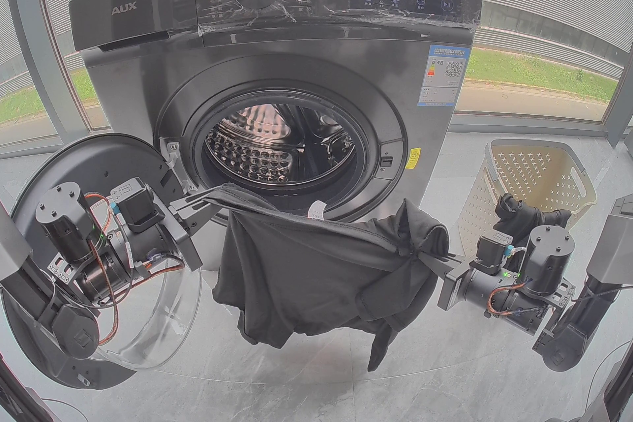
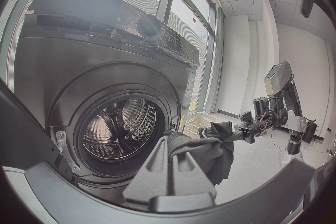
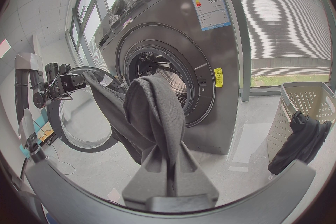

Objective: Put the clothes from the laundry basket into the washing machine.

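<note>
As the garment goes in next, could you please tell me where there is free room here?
The drum is bare inside. Bare floor lies between the washing machine and the laundry basket. Crowded: the black garment hangs stretched between the left end effector and right end effector before the opening's lower edge.

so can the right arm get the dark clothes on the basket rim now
Probably not yet: its jaws are shut on the black garment, though the basket stands close with nothing between.

My left arm and right arm are stretched forward, well apart, each one's jaws clamped tight on the dark garment.
</note>
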`<state>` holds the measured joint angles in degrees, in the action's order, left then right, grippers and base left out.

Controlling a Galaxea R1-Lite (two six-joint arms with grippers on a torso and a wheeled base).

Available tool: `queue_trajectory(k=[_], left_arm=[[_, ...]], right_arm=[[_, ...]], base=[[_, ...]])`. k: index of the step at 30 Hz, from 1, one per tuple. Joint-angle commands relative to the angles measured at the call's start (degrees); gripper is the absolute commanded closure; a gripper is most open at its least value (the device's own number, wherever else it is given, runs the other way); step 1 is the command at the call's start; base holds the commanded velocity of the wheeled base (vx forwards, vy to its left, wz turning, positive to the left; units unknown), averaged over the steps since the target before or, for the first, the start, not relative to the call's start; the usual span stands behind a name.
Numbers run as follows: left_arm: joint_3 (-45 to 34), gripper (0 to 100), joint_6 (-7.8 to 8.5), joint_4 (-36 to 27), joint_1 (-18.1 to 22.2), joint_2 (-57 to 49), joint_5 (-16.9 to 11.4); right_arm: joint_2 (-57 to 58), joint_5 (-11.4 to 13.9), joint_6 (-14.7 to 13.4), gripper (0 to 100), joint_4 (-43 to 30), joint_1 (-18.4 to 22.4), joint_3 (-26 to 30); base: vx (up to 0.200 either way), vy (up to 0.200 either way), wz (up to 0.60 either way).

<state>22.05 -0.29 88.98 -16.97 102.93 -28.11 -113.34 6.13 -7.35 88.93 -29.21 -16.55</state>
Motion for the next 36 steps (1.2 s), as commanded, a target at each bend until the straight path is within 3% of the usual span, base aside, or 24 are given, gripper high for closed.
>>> queue_trajectory(k=[1,12,30,31,36], left_arm=[[0.01,100,0.03,0.14,0.09,-0.01,-0.01],[0.18,100,-0.76,0.14,0.71,-1.15,-0.01],[0.01,100,-0.67,0.14,0.89,-1.06,-0.28],[-0.08,0,-0.59,0.14,0.62,-0.53,-0.28],[-1.93,0,-0.23,0.14,-0.17,1.40,-0.80]], right_arm=[[0.22,0.02,-0.03,100,0.01,0.12,-0.06],[1.54,-0.16,-0.03,100,0.01,-0.76,-4.45],[1.80,-0.42,-0.21,100,0.01,-2.96,-6.91],[1.63,-0.59,-0.56,100,-0.07,-4.72,-8.58],[0.31,-0.77,-2.23,100,-0.16,-11.05,-15.00]], base=[[0.000,0.000,0.00],[0.000,0.000,0.00],[0.000,0.000,0.00],[0.000,0.000,0.00],[0.000,0.000,0.00]])
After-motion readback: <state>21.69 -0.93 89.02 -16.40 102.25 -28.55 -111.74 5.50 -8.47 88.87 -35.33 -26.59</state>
